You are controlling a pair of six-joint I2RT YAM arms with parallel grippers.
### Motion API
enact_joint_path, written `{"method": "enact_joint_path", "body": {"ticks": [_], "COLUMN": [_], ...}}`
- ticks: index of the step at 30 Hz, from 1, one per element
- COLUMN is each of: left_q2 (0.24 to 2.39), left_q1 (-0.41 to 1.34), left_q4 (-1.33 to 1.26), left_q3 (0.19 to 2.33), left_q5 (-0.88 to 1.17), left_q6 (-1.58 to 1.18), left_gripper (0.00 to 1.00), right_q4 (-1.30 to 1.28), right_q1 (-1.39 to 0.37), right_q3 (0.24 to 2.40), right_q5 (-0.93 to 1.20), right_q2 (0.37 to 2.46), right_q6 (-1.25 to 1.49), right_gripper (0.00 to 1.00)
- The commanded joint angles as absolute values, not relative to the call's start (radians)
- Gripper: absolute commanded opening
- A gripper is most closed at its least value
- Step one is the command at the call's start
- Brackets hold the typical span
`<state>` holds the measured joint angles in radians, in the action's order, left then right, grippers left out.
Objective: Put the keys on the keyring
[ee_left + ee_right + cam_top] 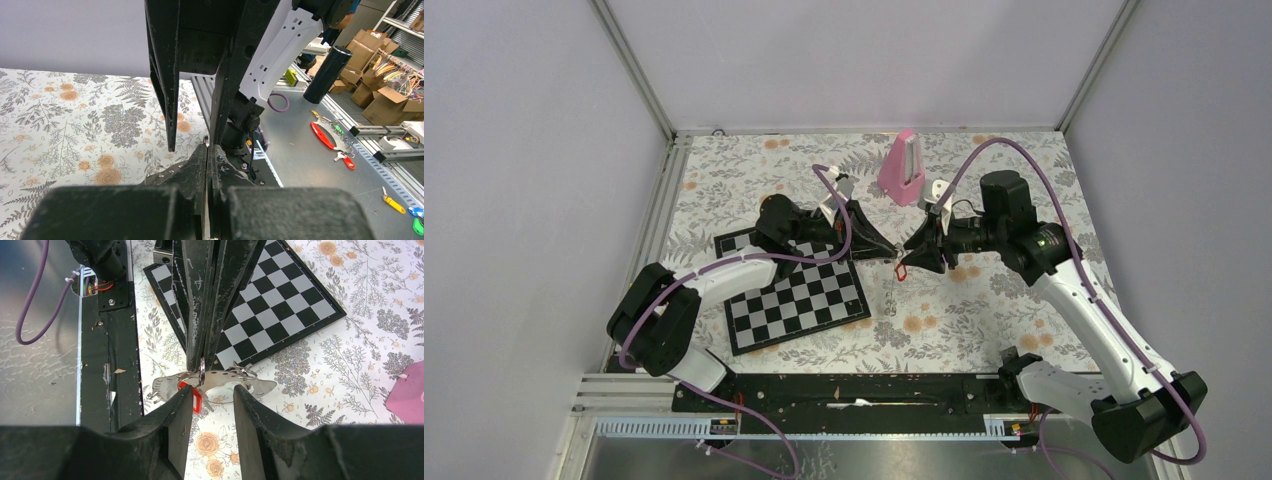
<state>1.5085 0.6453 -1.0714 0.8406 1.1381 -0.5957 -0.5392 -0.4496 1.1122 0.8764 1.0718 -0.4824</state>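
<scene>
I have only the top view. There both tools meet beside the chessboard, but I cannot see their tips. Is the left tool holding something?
Observer: Yes. The right wrist view shows the left tool shut on the pale keyring.
Operator: And the right tool, is it open?
Observer: Open; the right tool has its jaws apart, and the keyring spans the gap just beyond its tips.
Operator: Where exactly is the red key?
Observer: The red key is under the keyring, close against the inner face of one right-tool finger; contact I cannot confirm.

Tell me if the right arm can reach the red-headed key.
Likely yes: the right end effector is open around the small red plastic-headed key, nothing between them, though the shut left end effector crowds close.
</scene>
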Motion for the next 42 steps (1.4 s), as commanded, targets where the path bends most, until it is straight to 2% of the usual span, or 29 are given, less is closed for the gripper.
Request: {"method": "enact_joint_path", "body": {"ticks": [1, 18, 20, 26, 30, 33, 35, 38, 42], "left_q2": [1.493, 1.504, 1.504, 1.499, 1.483, 1.462, 1.46, 1.478, 1.488], "left_q1": [0.65, 0.656, 0.657, 0.656, 0.652, 0.649, 0.649, 0.654, 0.661], "left_q4": [-1.152, -1.157, -1.157, -1.155, -1.06, -0.806, -0.496, -0.175, -0.133], "left_q3": [0.841, 0.844, 0.844, 0.842, 0.859, 0.918, 1.009, 1.137, 1.161], "left_q5": [1.158, 1.157, 1.157, 1.161, 1.171, 1.169, 1.145, 1.104, 1.086], "left_q6": [-0.596, -0.593, -0.593, -0.586, -0.504, -0.351, -0.118, 0.122, 0.167], "left_gripper": [0.0, 0.0, 0.0, 0.0, 0.0, 0.2, 0.32, 0.43, 0.51], "right_q4": [-0.507, -0.465, -0.463, -0.469, -0.528, -0.59, -0.643, -0.716, -0.771], "right_q1": [-0.445, -0.445, -0.445, -0.445, -0.445, -0.446, -0.446, -0.449, -0.455], "right_q3": [1.154, 1.14, 1.137, 1.122, 1.145, 1.166, 1.187, 1.228, 1.269], "right_q5": [0.894, 0.976, 0.982, 0.964, 0.896, 0.837, 0.796, 0.746, 0.689], "right_q2": [1.083, 1.114, 1.115, 1.105, 1.102, 1.108, 1.123, 1.152, 1.17], "right_q6": [-0.47, -0.418, -0.414, -0.435, -0.484, -0.511, -0.525, -0.54, -0.543], "right_gripper": [0.42, 0.31, 0.26, 0.02, 0.0, 0.0, 0.0, 0.0, 0.0]}}
